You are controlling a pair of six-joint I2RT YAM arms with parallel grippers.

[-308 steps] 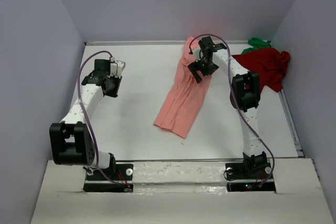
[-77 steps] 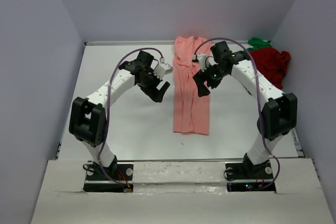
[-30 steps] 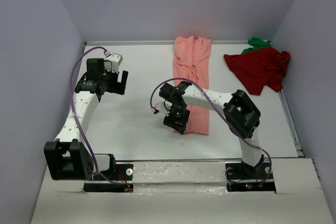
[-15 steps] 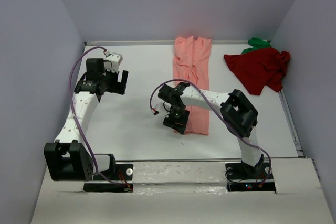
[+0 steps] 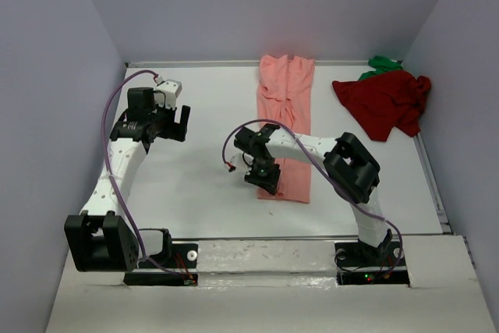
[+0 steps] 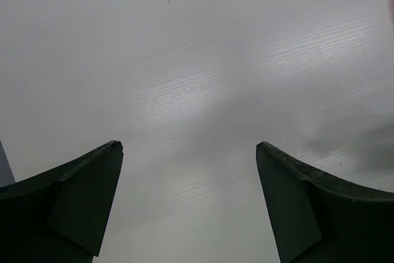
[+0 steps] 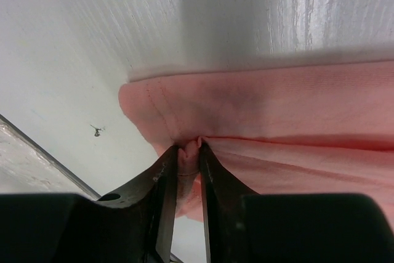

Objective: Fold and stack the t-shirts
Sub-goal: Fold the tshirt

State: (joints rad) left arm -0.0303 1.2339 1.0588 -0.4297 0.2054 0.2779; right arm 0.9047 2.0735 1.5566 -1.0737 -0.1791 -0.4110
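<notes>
One corner matters: your right gripper [image 7: 188, 149] is clamped on the near-left hem of the salmon-pink t-shirt [image 5: 284, 107], which stretches lengthwise toward the table's [image 5: 195, 200] far edge. Your left gripper [image 6: 188, 146] hangs spread, well apart.

Right end effector [image 7: 188, 149] has clamped salmon-pink t-shirt [image 7: 295, 109] hem corner.

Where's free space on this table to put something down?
Bare table between the left gripper and the salmon-pink shirt, and near right, before the dark red shirt. Crowded: around the right gripper, pinching the salmon-pink hem.
</notes>
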